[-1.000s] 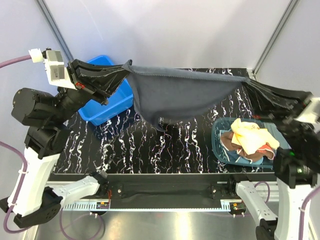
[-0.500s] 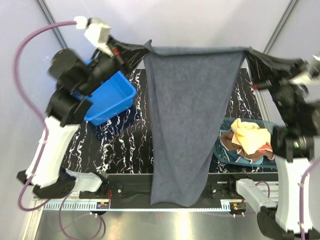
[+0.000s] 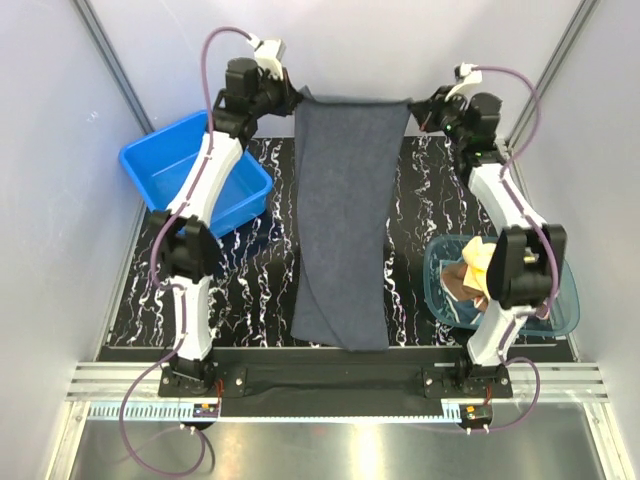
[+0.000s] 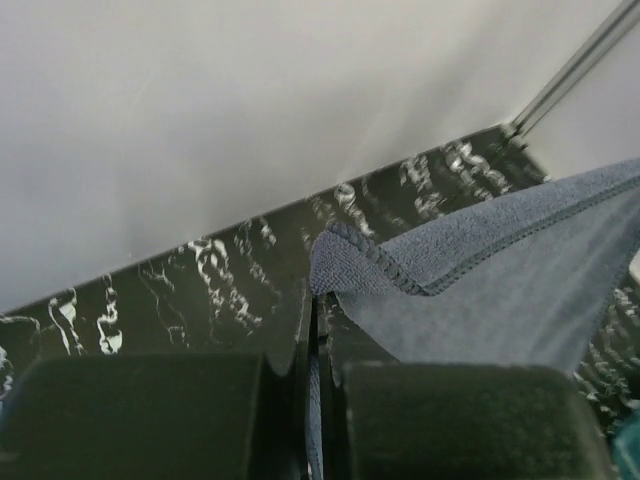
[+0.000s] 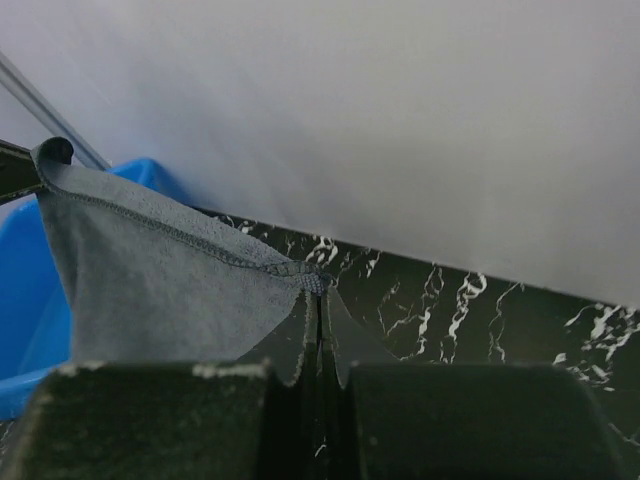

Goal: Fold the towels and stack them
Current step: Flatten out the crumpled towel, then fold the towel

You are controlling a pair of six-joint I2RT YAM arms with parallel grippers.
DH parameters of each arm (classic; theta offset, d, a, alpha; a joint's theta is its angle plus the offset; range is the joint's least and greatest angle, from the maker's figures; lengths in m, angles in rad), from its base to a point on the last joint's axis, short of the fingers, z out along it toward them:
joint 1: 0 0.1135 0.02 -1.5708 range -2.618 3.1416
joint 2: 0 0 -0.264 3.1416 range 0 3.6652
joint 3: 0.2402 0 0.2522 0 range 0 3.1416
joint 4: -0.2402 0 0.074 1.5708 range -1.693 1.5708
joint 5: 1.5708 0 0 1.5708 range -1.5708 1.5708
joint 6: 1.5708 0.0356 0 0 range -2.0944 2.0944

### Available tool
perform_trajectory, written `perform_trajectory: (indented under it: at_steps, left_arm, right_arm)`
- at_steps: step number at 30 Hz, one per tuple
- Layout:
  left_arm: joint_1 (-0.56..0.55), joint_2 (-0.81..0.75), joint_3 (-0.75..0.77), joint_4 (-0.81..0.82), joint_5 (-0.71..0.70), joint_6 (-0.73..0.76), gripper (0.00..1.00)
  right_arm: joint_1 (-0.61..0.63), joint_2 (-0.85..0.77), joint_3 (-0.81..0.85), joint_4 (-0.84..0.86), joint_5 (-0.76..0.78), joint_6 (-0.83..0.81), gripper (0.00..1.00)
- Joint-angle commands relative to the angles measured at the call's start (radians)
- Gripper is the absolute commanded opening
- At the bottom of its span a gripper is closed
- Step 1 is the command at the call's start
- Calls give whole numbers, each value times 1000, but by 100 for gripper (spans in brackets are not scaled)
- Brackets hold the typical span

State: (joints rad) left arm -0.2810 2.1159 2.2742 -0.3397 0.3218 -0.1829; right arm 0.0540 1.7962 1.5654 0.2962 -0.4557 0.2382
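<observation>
Pile fabric with a stitched hem makes up the dark navy-grey towel [image 3: 345, 230], a long soft rectangle held up by its two far corners. It drapes down the middle of the black, white-veined worktop [image 3: 250, 290] to near the front edge, where its lower end folds into a slanted flap. The left tool [image 3: 292, 100] and right tool [image 3: 418, 110] are each pinched tight on one top corner, with only cloth between their tapering black fingers. A rigid blue plastic tub [image 3: 190, 180] sits at the far left, and a translucent teal bowl [image 3: 565, 300] at the right holds a crumpled yellow towel [image 3: 488, 262] and a brown towel [image 3: 458, 282].
</observation>
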Motion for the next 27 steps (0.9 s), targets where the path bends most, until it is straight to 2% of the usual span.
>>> perform_trajectory:
  at_steps: [1,8,14,18,23,27]
  left_arm:
    - [23,56,65,131,68,5,0]
    - [40,136,-13,241,80,6,0]
    - [42,158,-7,252,86,22,0]
    - [42,127,-25,232,103,43,0]
    - [42,-19,-247,243,111,82,0]
    - [36,-186,-438,263,137,100,0]
  right_arm:
    - [-9,92,103,196,-73,38,0]
    - [-17,291,182,251,-129,12,0]
    - [-23,301,167,314,-135,-19,0]
    - [-23,258,72,385,-152,-59,0]
    - [-23,160,-16,261,-179,-105,0]
    - [-22,42,-152,216,-190,-85,0]
